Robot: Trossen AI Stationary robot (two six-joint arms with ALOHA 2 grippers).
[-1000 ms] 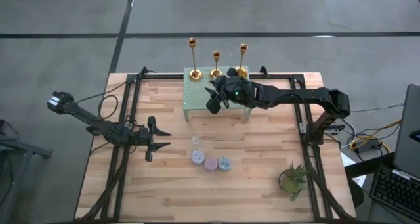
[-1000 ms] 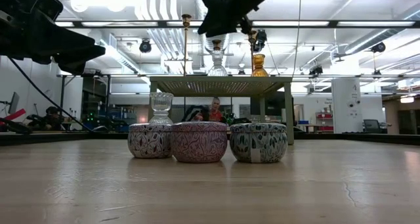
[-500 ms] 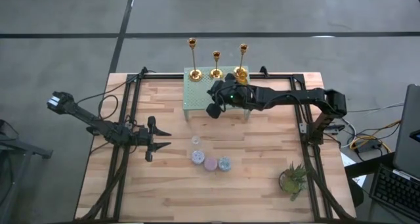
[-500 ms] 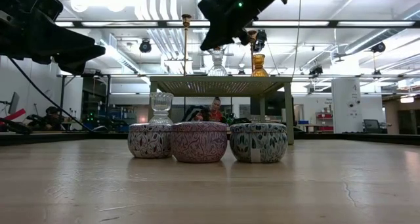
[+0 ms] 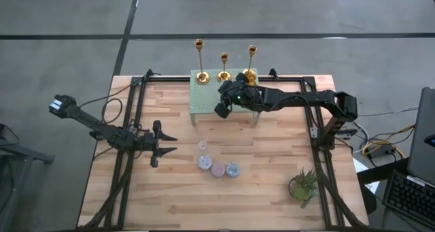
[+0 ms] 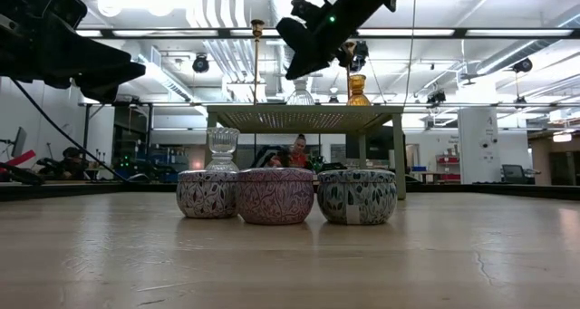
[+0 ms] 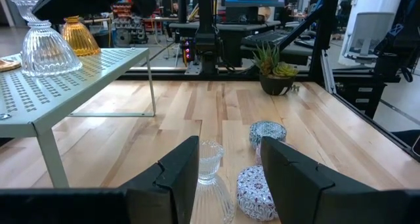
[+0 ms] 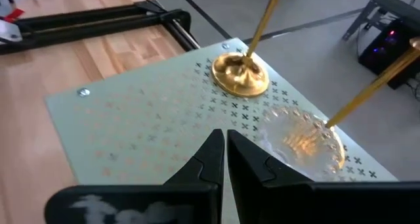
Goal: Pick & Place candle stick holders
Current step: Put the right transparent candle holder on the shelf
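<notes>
Three gold candlesticks (image 5: 198, 58) (image 5: 223, 67) (image 5: 251, 60) stand upright on their round bases along the far side of a pale green perforated stand (image 5: 204, 99). In the right wrist view I see one gold base (image 8: 240, 75) and a second slanting stem (image 8: 367, 92). My right gripper (image 5: 221, 109) (image 8: 225, 145) hovers above the stand, on the near side of the bases, shut and empty. My left gripper (image 5: 166, 143) (image 7: 230, 178) is open and empty over the table's left half, pointing at a small clear glass cup (image 7: 209, 159).
A clear glass holder (image 7: 39, 43) and an amber jar (image 7: 79, 35) also stand on the stand. Three patterned tins (image 5: 218, 168) and the glass cup (image 5: 202, 145) sit mid-table. A potted plant (image 5: 302, 184) stands near right. Black frame rails (image 5: 129, 123) run along both sides.
My right gripper has dropped a little over the stand, its fingertips tipping lower in the low view. The candlesticks have stayed where they were.
</notes>
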